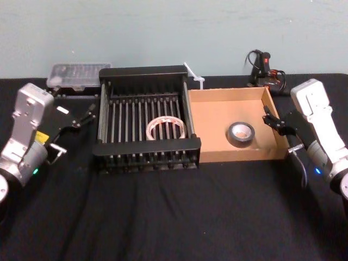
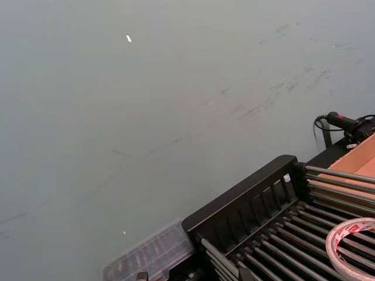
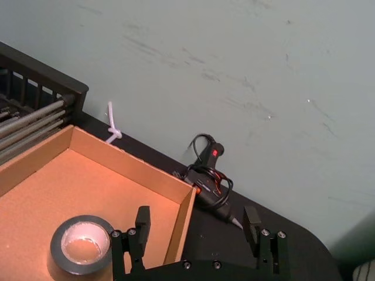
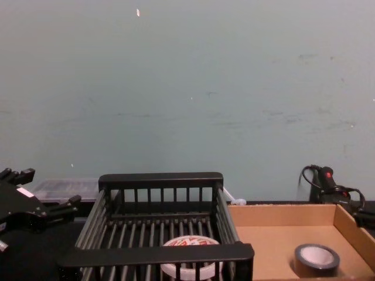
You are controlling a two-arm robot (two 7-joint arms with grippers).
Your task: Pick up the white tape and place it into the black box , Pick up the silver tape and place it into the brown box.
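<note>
The white tape (image 1: 166, 129), printed red on top, lies flat on the slatted floor of the black box (image 1: 144, 71) at the table's middle. It also shows in the left wrist view (image 2: 354, 243) and chest view (image 4: 190, 243). The silver tape (image 1: 240, 132) rests inside the brown box (image 1: 217, 122), toward its right half; the roll's pale centre shows in the right wrist view (image 3: 81, 250). My left gripper (image 1: 73, 130) hangs open and empty to the left of the black box. My right gripper (image 3: 197, 219) is open and empty just outside the brown box's right wall (image 1: 280, 128).
A clear plastic case (image 1: 76, 75) lies behind the black box on the left. A black glue gun with its cord (image 1: 263, 68) lies behind the brown box at the back right. A white zip tie (image 1: 194, 76) lies between the boxes at the back. Black cloth covers the table.
</note>
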